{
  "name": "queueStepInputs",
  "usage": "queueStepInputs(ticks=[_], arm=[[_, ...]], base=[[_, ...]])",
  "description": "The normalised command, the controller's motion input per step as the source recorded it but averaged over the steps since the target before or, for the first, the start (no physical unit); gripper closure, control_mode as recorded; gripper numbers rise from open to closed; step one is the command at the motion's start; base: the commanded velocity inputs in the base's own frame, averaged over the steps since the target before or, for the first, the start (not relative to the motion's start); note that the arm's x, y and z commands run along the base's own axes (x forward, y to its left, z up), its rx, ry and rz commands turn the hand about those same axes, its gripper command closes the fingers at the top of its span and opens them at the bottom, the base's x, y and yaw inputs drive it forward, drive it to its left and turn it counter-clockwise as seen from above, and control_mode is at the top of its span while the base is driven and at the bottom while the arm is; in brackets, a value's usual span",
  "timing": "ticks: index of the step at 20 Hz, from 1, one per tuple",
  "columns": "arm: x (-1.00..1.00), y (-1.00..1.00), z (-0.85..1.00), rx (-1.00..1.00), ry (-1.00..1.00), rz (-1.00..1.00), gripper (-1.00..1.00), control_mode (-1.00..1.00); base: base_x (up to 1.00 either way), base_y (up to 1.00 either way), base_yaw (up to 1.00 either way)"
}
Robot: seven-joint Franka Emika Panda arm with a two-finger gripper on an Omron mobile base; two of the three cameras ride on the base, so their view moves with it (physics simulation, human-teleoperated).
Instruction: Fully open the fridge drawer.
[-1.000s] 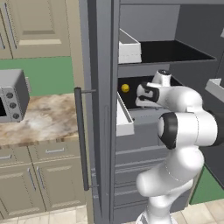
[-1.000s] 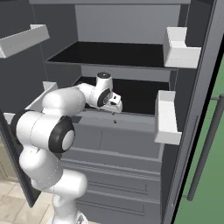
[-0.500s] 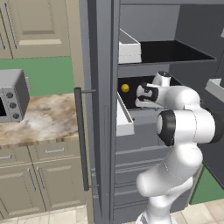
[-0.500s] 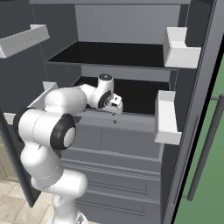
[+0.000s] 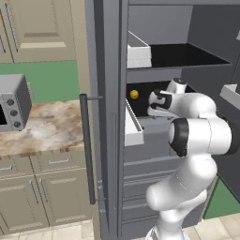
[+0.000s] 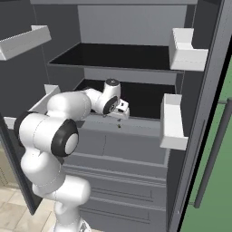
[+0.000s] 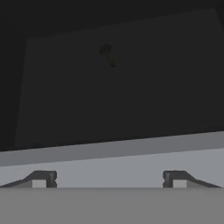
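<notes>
1. I have the gripper [image 6: 121, 110] at the fridge drawer [image 6: 136, 97], hovering just over its flat grey front rim [image 7: 109, 151]. In the hand view the rim runs as a pale band straight across, just above my fingers [image 7: 41, 178].
2. The fingers stand wide apart and hold nothing; I cannot tell whether they touch the rim.
3. Progress, as I judge it: the drawer is partly out, so some travel looks left. I still need a firm hold on the rim, then a pull toward the base.
4. Count: one drawer is open, the task one.
5. One small yellow ball [image 5: 134, 94] lies on the black shelf above the task drawer, at 9 o'clock from the gripper in the left base view.
6. One toaster oven [image 5: 13, 103] sits on the tabletop [image 5: 47, 126].
</notes>
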Motion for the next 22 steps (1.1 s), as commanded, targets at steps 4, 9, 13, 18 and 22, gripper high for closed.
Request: queueStepInputs(ticks=[4, 9, 13, 18, 22], arm=[[-0.09, -0.18, 0.00, 0.05, -0.01, 0.00, -1.00, -1.00], [0.01, 0.00, -0.09, 0.03, -0.01, 0.00, -1.00, -1.00], [-0.36, -0.17, -0.46, -0.04, 0.05, 0.00, -1.00, -1.00], [-0.78, -0.40, -0.49, -0.09, 0.04, 0.00, -1.00, -1.00], [-1.00, -0.51, -0.52, -0.09, 0.00, 0.00, -1.00, -1.00]], base=[[0.00, 0.00, 0.00], [0.00, 0.00, 0.00], [0.00, 0.00, 0.00], [0.00, 0.00, 0.00], [0.00, 0.00, 0.00]])
